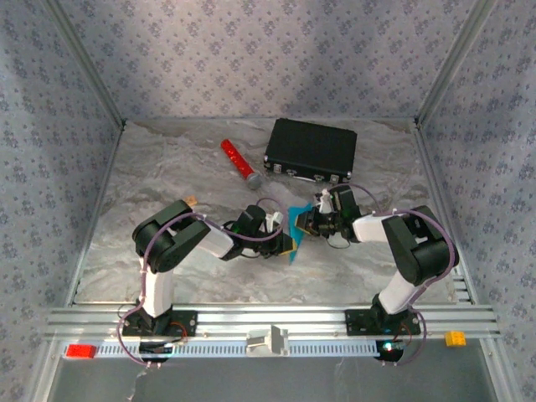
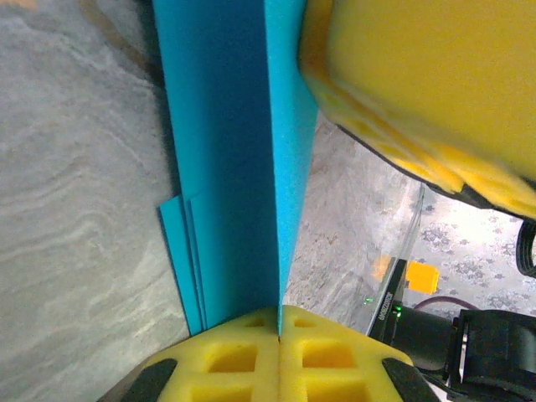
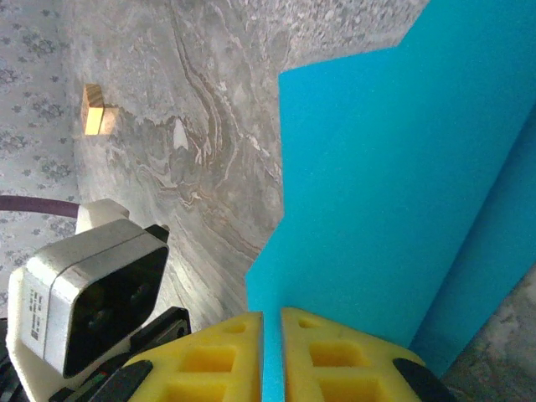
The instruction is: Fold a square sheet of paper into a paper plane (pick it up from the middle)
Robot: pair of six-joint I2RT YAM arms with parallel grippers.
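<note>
2 grippers have the square sheet of paper (image 2: pixel 234 151) between them, in the middle of the table (image 1: pixel 167 176). Our left gripper (image 2: pixel 278 325) is pinched tight on its near edge, where we see a few layers stacked. Our right gripper (image 3: pixel 270 325) is part open around the same blue paper from the right. The paper stands up on its edge. We think we are part way through the folds, and it is not a plane yet. Next, 1 gripper should hold firm while the other lets go and presses a new fold. The black case (image 1: pixel 311 149) and red cylinder (image 1: pixel 239 162) lie far back, close together.
</note>
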